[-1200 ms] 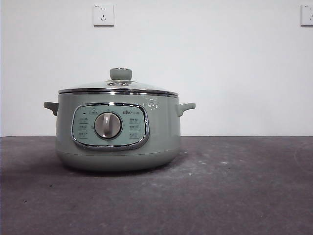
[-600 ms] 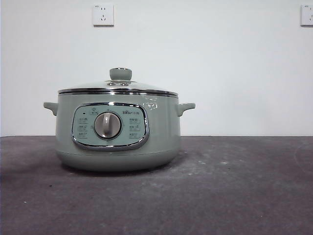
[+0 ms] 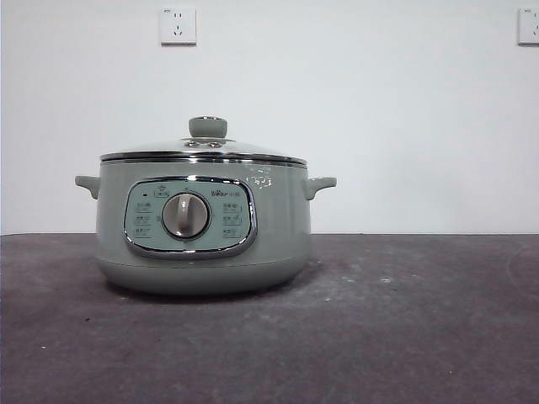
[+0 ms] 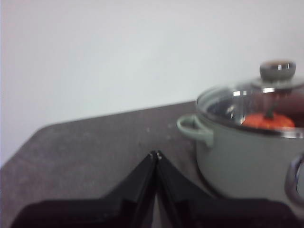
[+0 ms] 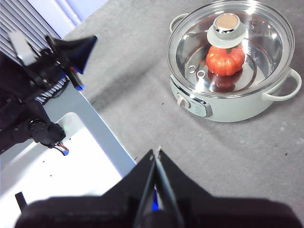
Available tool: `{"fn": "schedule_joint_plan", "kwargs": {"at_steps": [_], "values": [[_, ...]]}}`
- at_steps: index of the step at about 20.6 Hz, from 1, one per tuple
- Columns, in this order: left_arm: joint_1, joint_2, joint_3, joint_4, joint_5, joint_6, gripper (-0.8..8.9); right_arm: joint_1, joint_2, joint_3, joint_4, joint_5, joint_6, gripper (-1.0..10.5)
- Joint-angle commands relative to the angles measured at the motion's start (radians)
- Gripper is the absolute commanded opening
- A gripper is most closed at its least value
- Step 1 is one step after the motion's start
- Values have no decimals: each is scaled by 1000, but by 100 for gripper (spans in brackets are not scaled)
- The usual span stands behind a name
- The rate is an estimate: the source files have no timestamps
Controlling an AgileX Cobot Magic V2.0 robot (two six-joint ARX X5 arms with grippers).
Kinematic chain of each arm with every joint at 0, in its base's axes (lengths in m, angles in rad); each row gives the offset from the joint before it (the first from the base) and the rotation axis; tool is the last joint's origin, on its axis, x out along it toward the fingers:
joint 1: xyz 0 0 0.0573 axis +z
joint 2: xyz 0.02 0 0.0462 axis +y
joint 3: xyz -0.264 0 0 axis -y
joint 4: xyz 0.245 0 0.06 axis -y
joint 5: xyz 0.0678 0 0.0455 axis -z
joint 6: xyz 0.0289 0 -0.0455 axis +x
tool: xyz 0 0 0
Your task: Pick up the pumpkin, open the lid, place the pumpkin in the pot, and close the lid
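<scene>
The pot (image 3: 202, 223) stands upright on the dark counter (image 3: 404, 320), control panel and dial (image 3: 185, 215) facing the front camera. The lid (image 3: 204, 151) sits closed and level on the pot's rim, knob up. The pumpkin (image 5: 225, 60) lies inside the pot, on its floor, seen through the glass from the right wrist view directly beneath the lid's knob; the left wrist view also shows it orange behind the glass (image 4: 269, 120).

The left claw (image 4: 155, 154) is pressed narrow, tips touching, holding nothing. It sits low over the counter beside the pot, apart from the near side handle (image 4: 194, 128).

The right claw (image 5: 156, 152) is likewise closed to a point and empty, held high above the counter and well apart from the pot, on its dial side.

Neither claw touches the pot.
</scene>
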Motion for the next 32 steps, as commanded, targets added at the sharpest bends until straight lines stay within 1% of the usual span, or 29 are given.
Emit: {"fn": "schedule_joint_plan", "kwargs": {"at_steps": [1,6,12,28,29,30,31,32], "values": [[3,-24,-31,-15,-4,-11,-4,0,-5,1,-18,2,2,1],[3,-84,-39,-166,-3,-13,-4,0,-5,1,-18,3,2,1],[4,-84,-39,-279,0,-64,-4,0,-5,0,-18,2,2,1],[4,-84,-39,-285,0,-63,-3,0,-6,1,-18,2,2,1],[4,-84,-39,-285,0,-63,-4,-7,-6,1,-8,9,-35,1],[4,-84,-39,-285,0,-63,-3,-35,-24,0,0,34,-68,1],[4,-84,-39,-285,0,-63,-4,-74,-47,0,33,60,-83,1],[4,-84,-39,-285,0,-63,-4,-114,-71,-2,88,55,-93,1]]}}
